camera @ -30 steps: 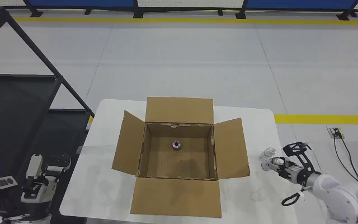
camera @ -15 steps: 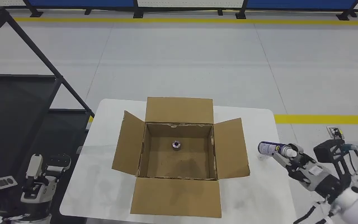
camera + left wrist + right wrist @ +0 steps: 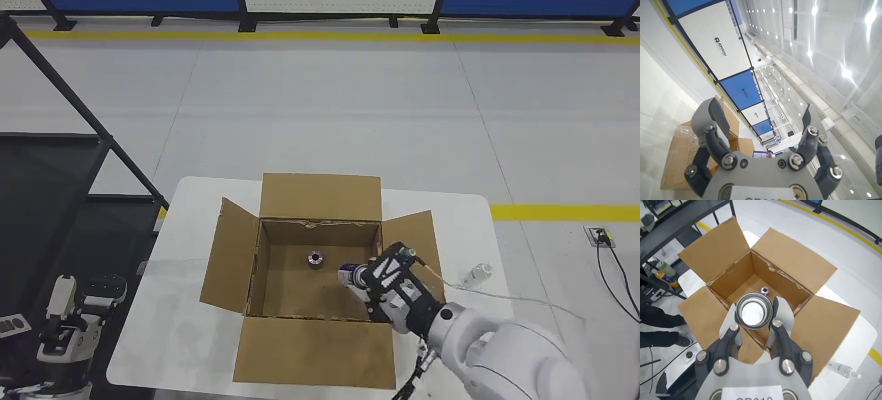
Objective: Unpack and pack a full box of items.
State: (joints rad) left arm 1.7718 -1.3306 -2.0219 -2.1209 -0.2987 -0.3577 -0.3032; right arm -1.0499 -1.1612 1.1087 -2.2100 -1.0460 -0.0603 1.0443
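**Q:** Where is the can, and what holds it?

**A:** My right gripper (image 3: 755,307) is closed on the can (image 3: 753,313), clamping its sides. It hangs above the open box (image 3: 320,195), just inside the right-hand wall.

**Q:** Which way does it point?

**A:** Its long axis runs straight out from my wrist. The top faces me, and the base slants down toward a small metal piece (image 3: 764,289) on the box floor.

**Q:** And your other arm?

**A:** My left gripper (image 3: 762,106) is spread wide and empty, aimed at the ceiling (image 3: 829,56).
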